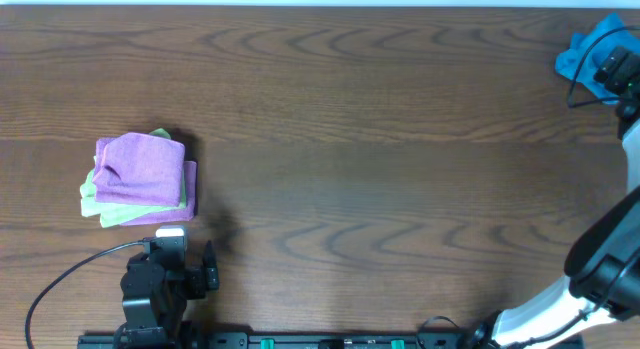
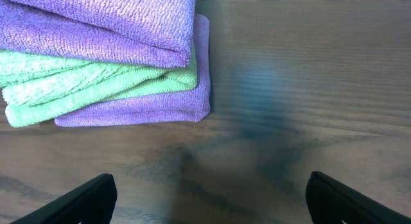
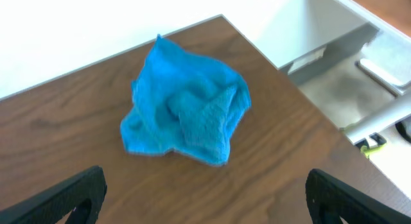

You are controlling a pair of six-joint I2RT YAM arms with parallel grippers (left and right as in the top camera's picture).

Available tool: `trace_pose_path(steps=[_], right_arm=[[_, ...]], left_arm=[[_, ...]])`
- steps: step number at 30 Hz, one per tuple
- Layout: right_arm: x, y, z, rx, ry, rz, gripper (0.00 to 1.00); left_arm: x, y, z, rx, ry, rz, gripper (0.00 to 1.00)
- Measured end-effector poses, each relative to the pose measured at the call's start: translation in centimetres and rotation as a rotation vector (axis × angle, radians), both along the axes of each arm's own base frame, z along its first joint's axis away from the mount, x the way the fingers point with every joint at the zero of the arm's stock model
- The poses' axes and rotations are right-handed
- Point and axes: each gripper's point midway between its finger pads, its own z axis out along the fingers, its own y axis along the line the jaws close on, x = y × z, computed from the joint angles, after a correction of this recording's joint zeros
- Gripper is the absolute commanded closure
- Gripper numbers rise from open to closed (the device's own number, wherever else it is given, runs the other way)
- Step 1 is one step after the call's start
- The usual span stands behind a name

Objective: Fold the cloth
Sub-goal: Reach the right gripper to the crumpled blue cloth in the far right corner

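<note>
The cloth is a bright sky-blue fuzzy heap, crumpled on the brown table close to its far right corner. In the overhead view the cloth shows at the top right, partly covered by my right arm. My right gripper hovers just short of it, open, with bare wood between its fingers; in the overhead view the right gripper's fingers are out of sight. My left gripper is open and empty over bare wood at the near left, far from the cloth.
A pile of folded purple and light green cloths lies at the left, just ahead of the left gripper. The table's far edge and right corner run close behind the blue heap, with a white frame beyond.
</note>
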Motion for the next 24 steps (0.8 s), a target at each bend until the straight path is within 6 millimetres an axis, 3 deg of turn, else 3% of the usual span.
trace_pose_path(steps=[6,14,24], right_arm=[[2.0,-1.3,-1.5,0.002,-0.033,-0.017,0.01],[5.0,-3.6,-6.3,0.058,-0.025,-0.053,0.01],[5.4,-5.5,-11.8,0.116,-0.006,-0.114,0.03]], left_arm=[[0.0,0.0,0.0,0.000,0.000,0.000,0.05],[0.0,0.0,0.0,0.000,0.000,0.000,0.05],[0.0,0.0,0.0,0.000,0.000,0.000,0.05]])
